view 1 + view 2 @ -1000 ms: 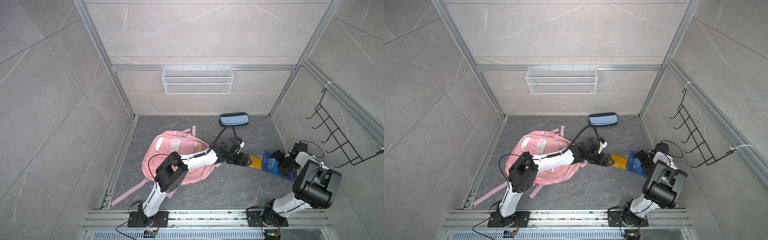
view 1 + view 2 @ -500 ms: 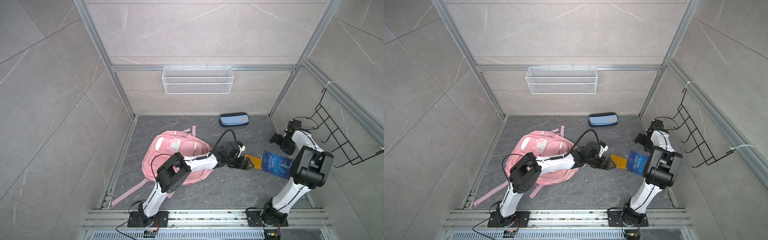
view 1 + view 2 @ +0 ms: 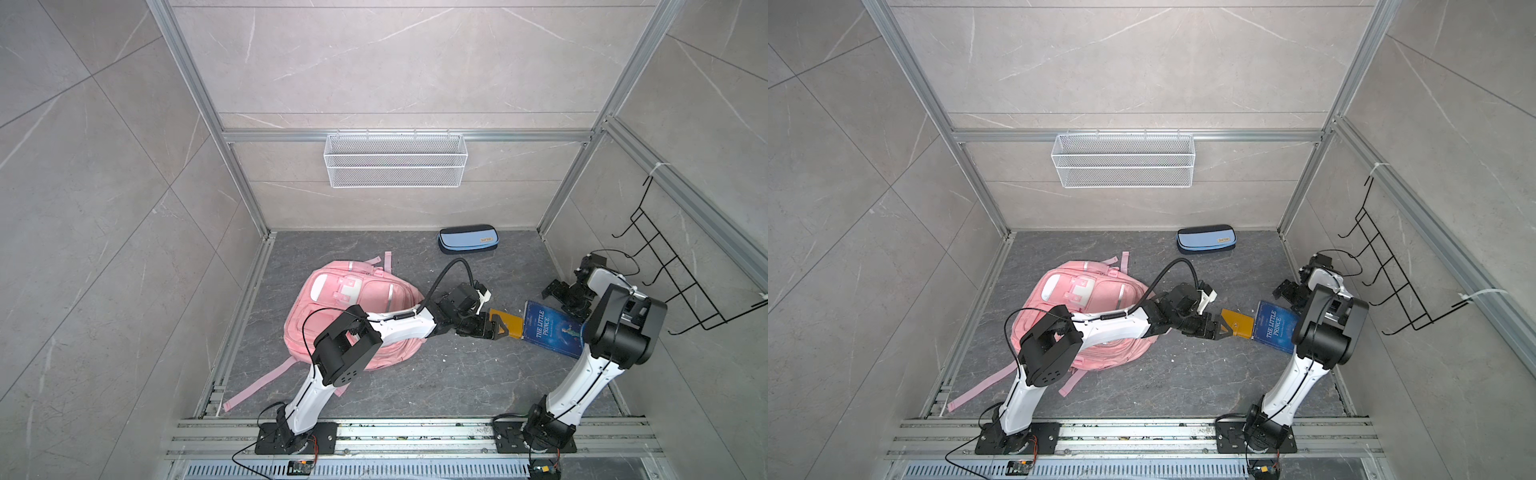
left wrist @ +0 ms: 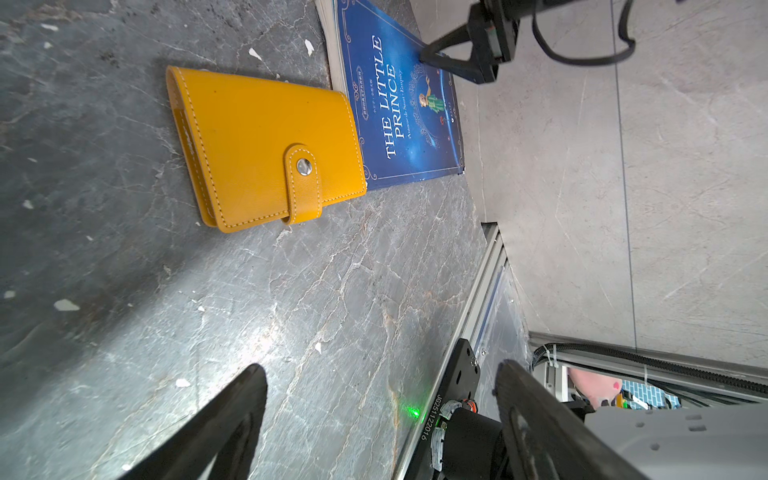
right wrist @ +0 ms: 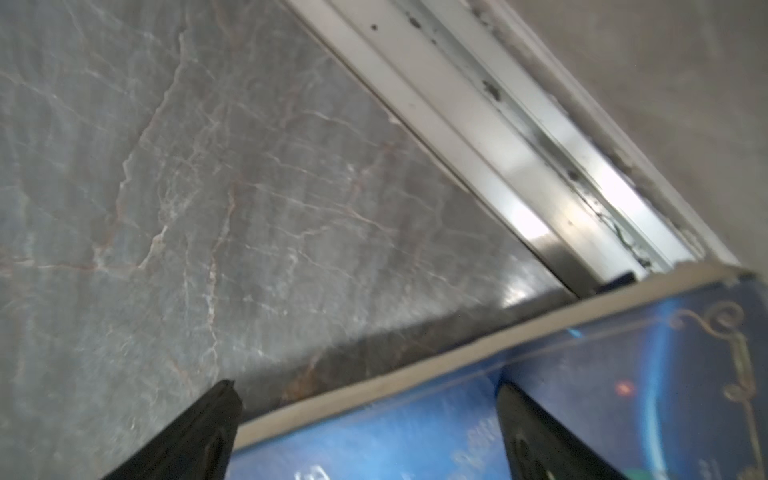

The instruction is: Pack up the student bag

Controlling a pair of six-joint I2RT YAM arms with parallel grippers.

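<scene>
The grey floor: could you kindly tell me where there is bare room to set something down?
Bare: the front middle strip beside the base rail, and the patch between student bag and pencil case. Crowded: right side, where wallet, book, left gripper and right gripper cluster.

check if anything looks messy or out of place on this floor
Small white flecks litter the dark floor around the yellow wallet, like chipped debris. The wallet sits askew against the blue Little Prince book, apparently overlapping its edge. The student bag has a pink strap trailing loose across the floor.
</scene>
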